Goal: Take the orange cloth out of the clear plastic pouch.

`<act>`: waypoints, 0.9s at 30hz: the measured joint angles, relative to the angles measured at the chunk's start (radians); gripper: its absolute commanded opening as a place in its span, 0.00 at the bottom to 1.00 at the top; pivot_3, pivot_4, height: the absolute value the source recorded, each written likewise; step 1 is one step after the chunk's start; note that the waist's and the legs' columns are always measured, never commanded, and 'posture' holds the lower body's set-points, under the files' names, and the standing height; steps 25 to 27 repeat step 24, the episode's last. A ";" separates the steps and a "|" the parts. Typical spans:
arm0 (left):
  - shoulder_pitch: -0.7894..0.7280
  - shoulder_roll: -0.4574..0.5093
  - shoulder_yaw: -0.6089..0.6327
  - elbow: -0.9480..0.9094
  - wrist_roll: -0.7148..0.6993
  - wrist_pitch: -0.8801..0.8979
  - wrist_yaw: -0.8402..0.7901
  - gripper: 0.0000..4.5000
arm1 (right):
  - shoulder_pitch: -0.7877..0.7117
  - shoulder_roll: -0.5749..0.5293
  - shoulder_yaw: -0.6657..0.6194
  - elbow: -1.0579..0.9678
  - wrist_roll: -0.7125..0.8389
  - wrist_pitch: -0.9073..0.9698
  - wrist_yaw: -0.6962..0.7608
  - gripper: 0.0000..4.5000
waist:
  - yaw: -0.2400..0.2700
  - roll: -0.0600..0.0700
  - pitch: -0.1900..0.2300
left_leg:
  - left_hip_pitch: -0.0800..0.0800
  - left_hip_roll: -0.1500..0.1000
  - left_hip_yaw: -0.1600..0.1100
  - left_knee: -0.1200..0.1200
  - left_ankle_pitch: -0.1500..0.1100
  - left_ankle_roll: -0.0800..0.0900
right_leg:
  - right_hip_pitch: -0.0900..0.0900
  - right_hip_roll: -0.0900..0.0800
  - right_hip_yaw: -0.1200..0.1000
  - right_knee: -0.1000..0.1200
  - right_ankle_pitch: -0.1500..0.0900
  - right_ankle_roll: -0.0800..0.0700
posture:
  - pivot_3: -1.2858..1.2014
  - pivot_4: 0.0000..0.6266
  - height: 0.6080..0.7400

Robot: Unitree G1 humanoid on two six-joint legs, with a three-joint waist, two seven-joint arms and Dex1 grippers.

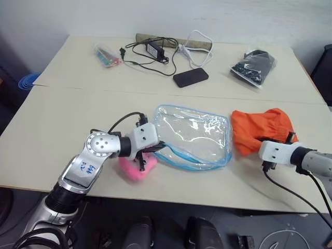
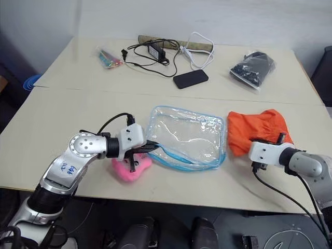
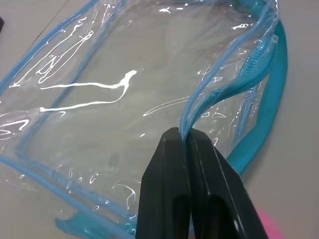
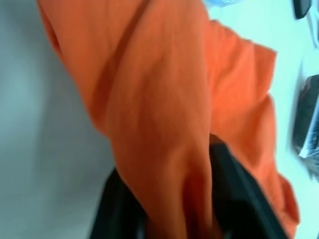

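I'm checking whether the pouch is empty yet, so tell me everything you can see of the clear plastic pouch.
The clear plastic pouch is a glossy, see-through rectangle with rounded corners, light blue trim and a blue zipper edge. It lies flat on the table, nothing visible inside. The left gripper pinches its trimmed rim, the fingers closed on the plastic. The orange cloth lies beside it on the table, outside the pouch, at the right gripper, its fingers either side of a fold.

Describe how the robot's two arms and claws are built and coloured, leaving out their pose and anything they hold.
Both arms are silver-grey metal with white blocks at the wrists and black cables looping alongside. The left arm has a round silver joint and blue handwritten marks. The left claw has two tapered black fingers; the right claw is black too.
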 measured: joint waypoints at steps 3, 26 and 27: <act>0.000 -0.047 0.012 -0.006 -0.013 0.072 0.038 0.43 | 0.019 -0.006 -0.037 -0.013 0.064 0.030 0.049 0.73 | -0.001 0.000 0.000 | 0.000 0.000 -0.001 0.000 0.000 0.000 | 0.000 0.000 0.000 0.000 0.000 0.000 | 0.52 0.24 1.00; 0.273 0.553 0.672 0.206 -0.409 0.117 -0.498 1.00 | -0.025 -0.282 -0.408 0.459 0.576 0.637 0.714 1.00 | -0.013 0.003 0.002 | 0.006 0.001 0.005 -0.004 -0.001 0.000 | 0.000 0.001 0.004 0.000 -0.001 -0.001 | 0.52 0.24 1.00; 0.273 0.553 0.672 0.206 -0.409 0.117 -0.498 1.00 | -0.025 -0.282 -0.408 0.459 0.576 0.637 0.714 1.00 | -0.013 0.003 0.002 | 0.006 0.001 0.005 -0.004 -0.001 0.000 | 0.000 0.001 0.004 0.000 -0.001 -0.001 | 0.52 0.24 1.00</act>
